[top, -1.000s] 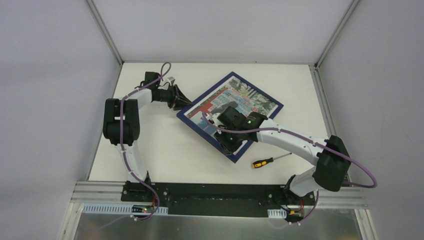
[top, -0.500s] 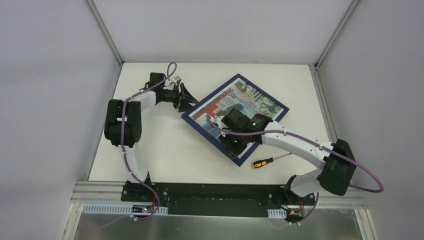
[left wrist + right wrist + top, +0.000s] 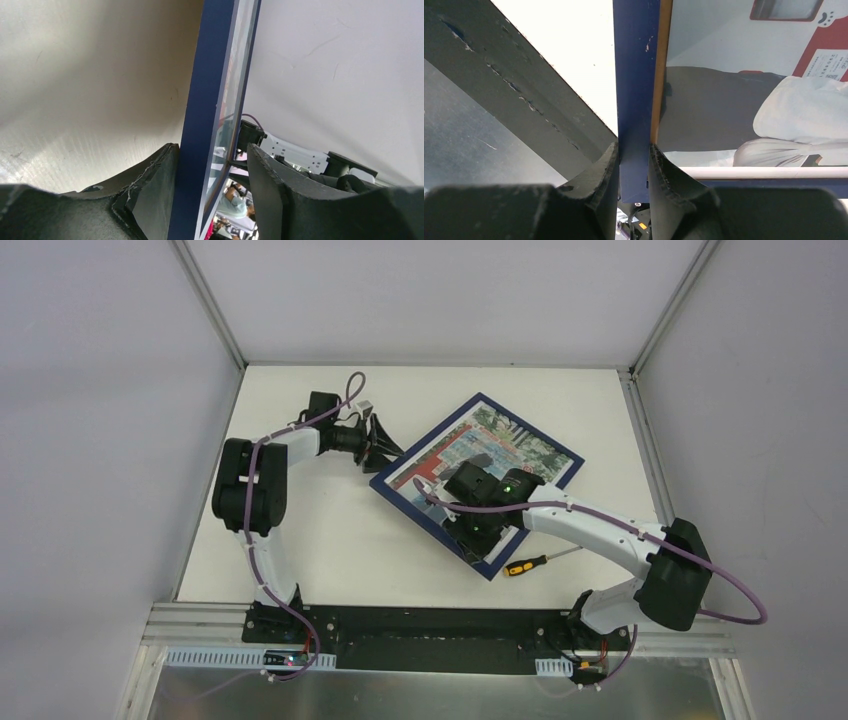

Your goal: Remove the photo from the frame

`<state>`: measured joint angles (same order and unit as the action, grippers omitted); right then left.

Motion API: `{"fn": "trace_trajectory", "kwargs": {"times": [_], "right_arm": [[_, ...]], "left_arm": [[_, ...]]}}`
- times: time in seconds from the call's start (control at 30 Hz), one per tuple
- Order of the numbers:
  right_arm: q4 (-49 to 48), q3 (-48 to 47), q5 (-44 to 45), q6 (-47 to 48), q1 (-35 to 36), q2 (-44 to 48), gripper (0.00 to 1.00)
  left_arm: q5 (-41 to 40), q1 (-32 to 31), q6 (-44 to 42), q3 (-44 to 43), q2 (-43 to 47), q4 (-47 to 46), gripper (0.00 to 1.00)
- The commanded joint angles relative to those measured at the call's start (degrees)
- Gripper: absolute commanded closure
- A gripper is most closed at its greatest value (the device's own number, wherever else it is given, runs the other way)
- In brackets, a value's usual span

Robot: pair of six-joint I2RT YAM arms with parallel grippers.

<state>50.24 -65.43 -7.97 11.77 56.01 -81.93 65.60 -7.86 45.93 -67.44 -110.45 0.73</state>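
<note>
Frame (image 3: 430,437), dark blue, with photo (image 3: 530,445) face up, was held askew above the tabletop (image 3: 330,530); a yellow-handled screwdriver (image 3: 524,565) lay just beside its near corner. Right gripper (image 3: 634,155): jaws clamped tight on a blue rail close to that corner. Left gripper (image 3: 212,150): jaws parted astride the frame's left corner edge, a gap on one side, gripping nothing.

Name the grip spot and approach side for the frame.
Take the frame by the rail at its left corner, edge-on from the left, one finger on the glass, one on the back. It is a flat panel, so only its rim fits the jaws. The left gripper straddles that rail, open; the right gripper clamps the near one.
</note>
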Motion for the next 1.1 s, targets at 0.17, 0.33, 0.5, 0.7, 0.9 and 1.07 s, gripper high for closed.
{"fn": "trace_trajectory", "kwargs": {"times": [0.17,0.33,0.5,0.7,0.9,1.07], "right_arm": [[-9.21,-4.23,2.89,3.60,0.15,-0.66,1.00],[-9.95,-4.78,6.51,2.81,0.15,-1.28,1.00],[-11.88,-3.67,11.09,0.69,0.10,-0.66,0.84],[-14.91,-1.81,13.23,-2.11,0.09,0.11,0.46],[-16.50,-2.41,14.84,-5.19,0.00,0.09,0.29],[-17.59,-2.08,17.89,-10.27,-0.36,3.79,0.19]], "left_arm": [[3.43,-6.40,-5.06,0.55,5.22,6.18,0.57],[-2.06,-5.79,-7.61,1.59,9.41,6.57,0.86],[-9.50,-2.04,-9.97,2.92,16.02,8.34,1.00],[-12.48,3.93,-12.00,2.40,23.52,12.89,1.00],[-17.55,4.78,-19.20,-2.10,26.99,23.57,1.00],[-24.76,4.73,-20.80,-2.70,31.33,27.25,1.00]]}}
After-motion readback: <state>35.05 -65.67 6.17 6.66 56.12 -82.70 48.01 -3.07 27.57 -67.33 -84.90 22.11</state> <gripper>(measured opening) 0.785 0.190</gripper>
